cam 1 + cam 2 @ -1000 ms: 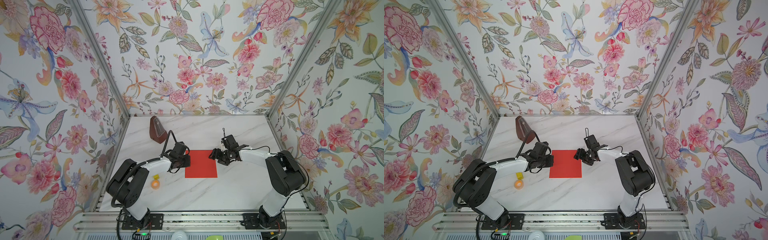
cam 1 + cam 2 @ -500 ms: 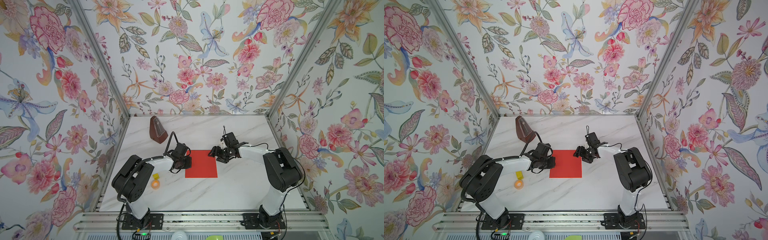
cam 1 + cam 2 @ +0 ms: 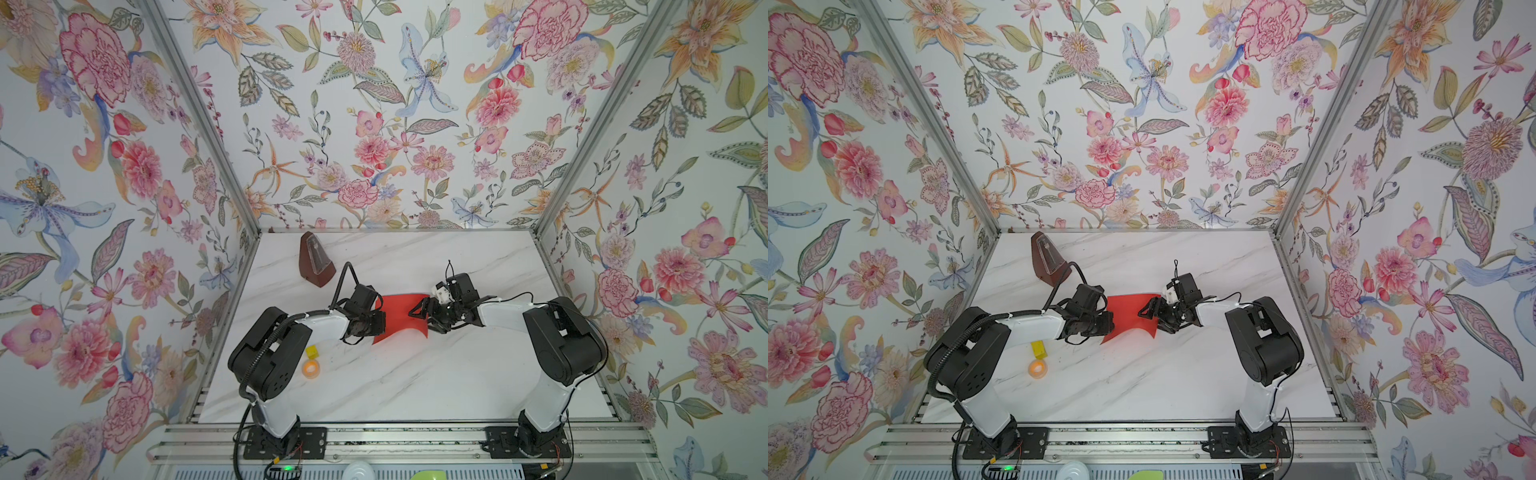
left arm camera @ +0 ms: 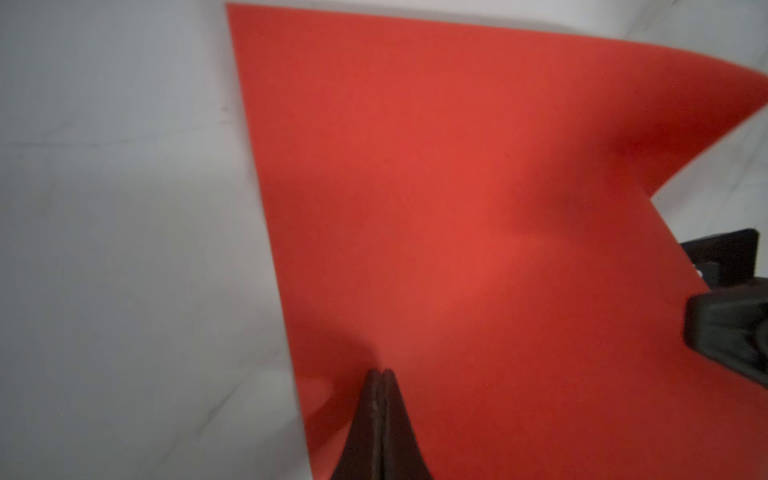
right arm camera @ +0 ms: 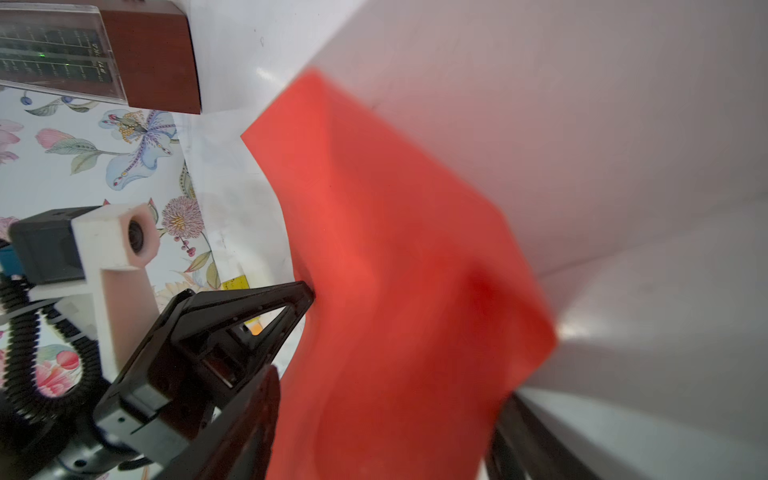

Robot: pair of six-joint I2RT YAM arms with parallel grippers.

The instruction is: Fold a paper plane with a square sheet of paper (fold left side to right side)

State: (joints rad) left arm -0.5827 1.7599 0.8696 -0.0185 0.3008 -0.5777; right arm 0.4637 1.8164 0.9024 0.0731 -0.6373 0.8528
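Note:
The square sheet of paper point(image 3: 399, 316) point(image 3: 1129, 311) is bright red and lies mid-table. Its left part is flat and its right side curls up off the marble. My left gripper point(image 3: 380, 322) point(image 3: 1111, 322) point(image 4: 382, 372) is shut, and its joined tips press down on the sheet point(image 4: 457, 208) just inside the left edge. My right gripper point(image 3: 424, 318) point(image 3: 1148, 316) point(image 5: 390, 386) is open at the sheet's raised right edge, and the bowed paper point(image 5: 395, 249) fills the gap between its two fingers. No paper plane shape shows.
A dark brown metronome point(image 3: 316, 262) point(image 3: 1048, 262) point(image 5: 104, 54) stands at the back left. A small yellow block point(image 3: 312, 352) point(image 3: 1039, 349) and an orange ring point(image 3: 311, 369) point(image 3: 1037, 368) lie by the left arm. Floral walls close in three sides.
The sheet lay flat a second ago. Its right side is now lifted and bowed, and the right gripper has moved left into that edge. The left gripper has stayed on the left edge.

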